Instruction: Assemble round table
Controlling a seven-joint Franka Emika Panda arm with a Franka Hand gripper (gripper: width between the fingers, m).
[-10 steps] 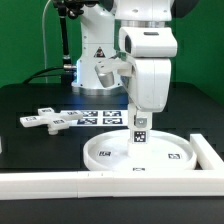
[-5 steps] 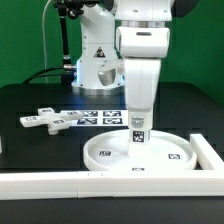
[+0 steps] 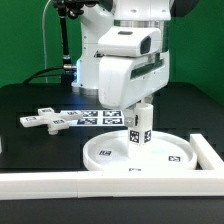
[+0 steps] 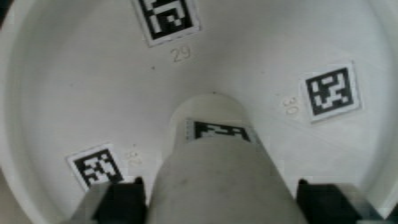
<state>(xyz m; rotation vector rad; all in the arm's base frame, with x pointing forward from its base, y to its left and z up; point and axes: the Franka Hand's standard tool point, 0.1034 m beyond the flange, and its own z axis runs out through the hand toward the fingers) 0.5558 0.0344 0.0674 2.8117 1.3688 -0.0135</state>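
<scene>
One post [image 3: 139, 128] upright on disc [image 3: 176, 158], in hand [image 3: 137, 106].

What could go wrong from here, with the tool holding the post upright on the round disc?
The tool grips the post by its upper part, so a slight tilt could seat it crookedly in the round disc. Nothing visibly clamps the round disc beside the border bars, so twisting or pushing might shift it. Letting go too early could topple the post.
</scene>
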